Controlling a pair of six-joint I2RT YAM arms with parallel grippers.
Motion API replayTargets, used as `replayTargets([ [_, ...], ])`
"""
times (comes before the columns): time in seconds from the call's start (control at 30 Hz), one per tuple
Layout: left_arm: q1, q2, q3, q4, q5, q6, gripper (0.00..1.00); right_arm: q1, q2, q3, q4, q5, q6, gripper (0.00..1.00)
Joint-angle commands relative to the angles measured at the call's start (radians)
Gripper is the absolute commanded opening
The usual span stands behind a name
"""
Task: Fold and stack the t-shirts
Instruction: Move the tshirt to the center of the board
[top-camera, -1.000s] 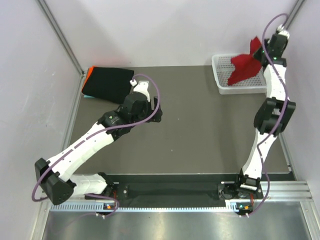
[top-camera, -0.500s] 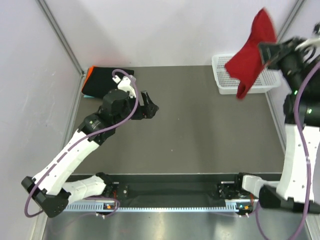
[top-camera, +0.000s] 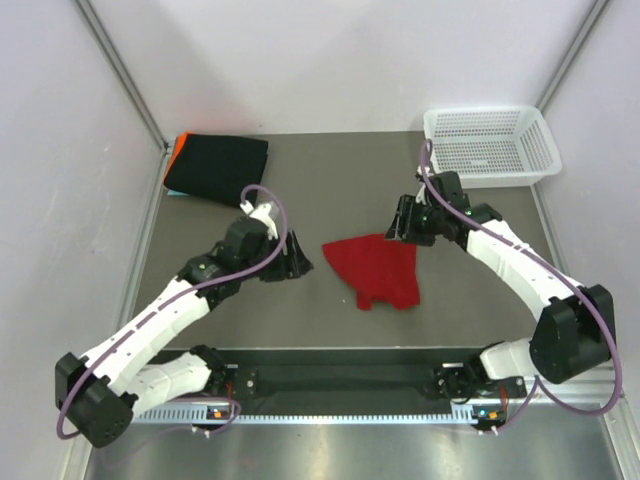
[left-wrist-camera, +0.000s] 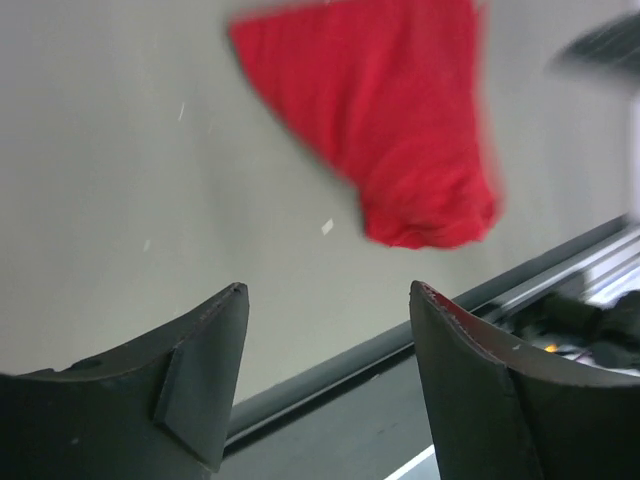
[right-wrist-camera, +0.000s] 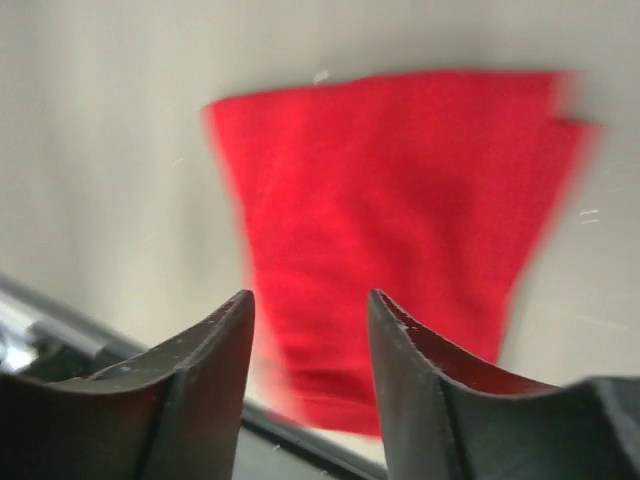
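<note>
A bright red t-shirt (top-camera: 378, 270) lies loosely spread on the table's middle, and neither gripper holds it. It also shows as the red t-shirt (left-wrist-camera: 400, 140) in the left wrist view and the red t-shirt (right-wrist-camera: 400, 200) in the right wrist view. My right gripper (top-camera: 400, 228) hovers at its far right corner, jaws apart and empty; the same right gripper (right-wrist-camera: 310, 295) frames cloth beyond it. My left gripper (top-camera: 298, 262) is open just left of the shirt, as the left gripper (left-wrist-camera: 325, 290) shows. A folded black t-shirt (top-camera: 215, 168) lies at the far left on an orange edge (top-camera: 172, 150) and a light-blue edge (top-camera: 173, 193).
A white mesh basket (top-camera: 487, 145) stands at the far right corner with nothing in it. Walls close in the table on the left, back and right. A dark rail (top-camera: 350, 380) runs along the near edge by the arm bases.
The right arm swung the red t-shirt from above the basket down to the table's middle and let go of it. The left gripper shifted nearer to the table's near edge.
</note>
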Motion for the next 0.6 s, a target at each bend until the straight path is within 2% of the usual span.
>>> replayTargets([
  [0.0,-0.011,0.052,-0.094,0.135,0.063,-0.044,0.7,-0.01,-0.026,0.133,-0.092,0.17,-0.043,0.54],
  [0.07,-0.034,0.097,-0.132,0.185,0.071,-0.085,0.69,-0.013,-0.044,0.103,-0.121,0.204,-0.009,0.58],
  [0.17,-0.049,0.193,-0.175,0.325,0.124,-0.149,0.69,-0.015,-0.114,-0.053,-0.125,0.215,0.046,0.58],
  [0.2,-0.049,0.244,-0.178,0.371,0.144,-0.16,0.69,-0.015,-0.166,-0.166,-0.081,0.203,0.063,0.56],
  [0.3,-0.075,0.325,-0.181,0.452,0.152,-0.16,0.69,-0.015,-0.243,-0.34,0.003,0.147,0.143,0.53],
  [0.43,-0.089,0.407,-0.187,0.573,0.167,-0.163,0.7,-0.018,-0.32,-0.463,0.07,0.17,0.232,0.52],
  [0.57,-0.118,0.487,-0.192,0.706,0.218,-0.199,0.7,-0.02,-0.395,-0.592,0.219,0.149,0.339,0.53],
])
